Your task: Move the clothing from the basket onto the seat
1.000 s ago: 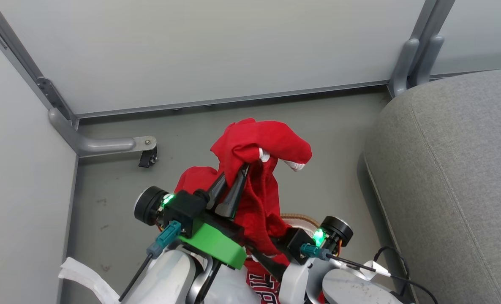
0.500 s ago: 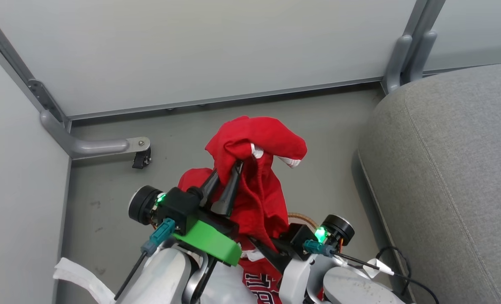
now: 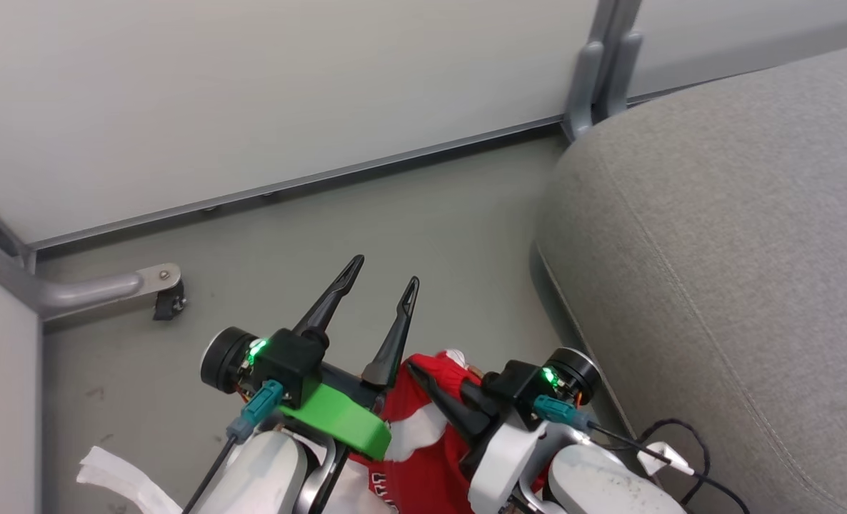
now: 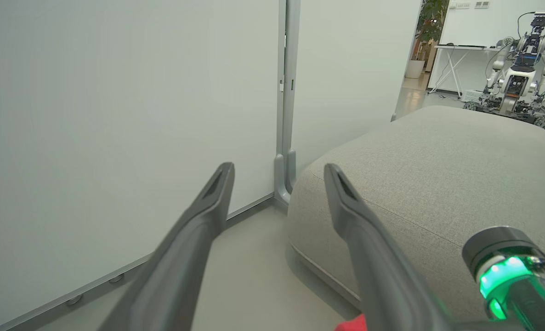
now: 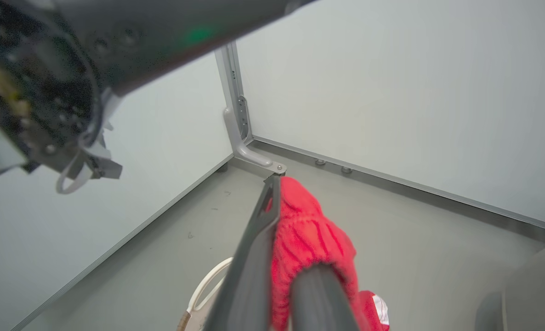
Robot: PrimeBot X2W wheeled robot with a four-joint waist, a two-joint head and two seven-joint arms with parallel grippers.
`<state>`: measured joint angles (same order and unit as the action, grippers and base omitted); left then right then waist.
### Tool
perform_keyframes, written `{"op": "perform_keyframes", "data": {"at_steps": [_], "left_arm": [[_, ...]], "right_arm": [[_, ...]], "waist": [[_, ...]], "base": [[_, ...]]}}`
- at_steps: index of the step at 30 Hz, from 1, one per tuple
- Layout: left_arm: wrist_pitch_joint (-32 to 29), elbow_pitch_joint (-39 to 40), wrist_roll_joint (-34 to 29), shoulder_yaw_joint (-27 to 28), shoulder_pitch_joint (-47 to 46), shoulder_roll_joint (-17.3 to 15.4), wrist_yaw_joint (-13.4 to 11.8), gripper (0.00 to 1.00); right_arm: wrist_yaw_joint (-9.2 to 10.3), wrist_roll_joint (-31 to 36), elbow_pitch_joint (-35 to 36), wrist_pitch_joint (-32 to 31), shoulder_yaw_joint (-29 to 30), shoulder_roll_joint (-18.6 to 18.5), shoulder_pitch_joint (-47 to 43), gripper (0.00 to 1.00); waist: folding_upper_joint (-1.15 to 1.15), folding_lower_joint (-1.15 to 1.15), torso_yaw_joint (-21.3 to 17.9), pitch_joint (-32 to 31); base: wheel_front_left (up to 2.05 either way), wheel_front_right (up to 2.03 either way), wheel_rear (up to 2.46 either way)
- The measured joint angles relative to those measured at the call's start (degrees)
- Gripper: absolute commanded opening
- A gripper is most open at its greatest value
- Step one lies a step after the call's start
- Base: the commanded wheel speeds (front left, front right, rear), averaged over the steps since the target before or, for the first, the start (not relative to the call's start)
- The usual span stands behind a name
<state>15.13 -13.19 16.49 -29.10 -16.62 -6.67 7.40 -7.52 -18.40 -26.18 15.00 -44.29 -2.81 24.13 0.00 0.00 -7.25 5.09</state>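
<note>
Pinching red clothing point(image 5: 309, 234) w/ right tool point(image 5: 276, 188); lettering point(image 3: 379, 484) illegible.

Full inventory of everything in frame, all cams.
soft red clothing: one bundle, red with white trim, low between both arms
fabric sofa seat: one, grey, on the right
plastic laundry basket: one, white with brown woven rim, low beside the clothing
partition panels: several, pale with grey posts, behind
castor foot: one, black, floor at left
second robot: one, grey, far beyond the seat
left gripper: one, dark, open and empty
right gripper: one, dark, shut on the clothing
</note>
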Motion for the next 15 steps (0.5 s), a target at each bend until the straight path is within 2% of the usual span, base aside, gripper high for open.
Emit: {"op": "perform_keyframes", "data": {"at_steps": [15], "left_arm": [[0.0, -0.5, -0.7, 0.5, 1.7, -1.6, 0.0, 1.00]], "right_arm": [[0.00, 3.1, 9.4, 0.0, 8.9, -0.1, -4.2, 0.00]], "waist": [[0.00, 0.00, -16.5, 1.5]], "base": [[0.00, 0.00, 0.00]]}}
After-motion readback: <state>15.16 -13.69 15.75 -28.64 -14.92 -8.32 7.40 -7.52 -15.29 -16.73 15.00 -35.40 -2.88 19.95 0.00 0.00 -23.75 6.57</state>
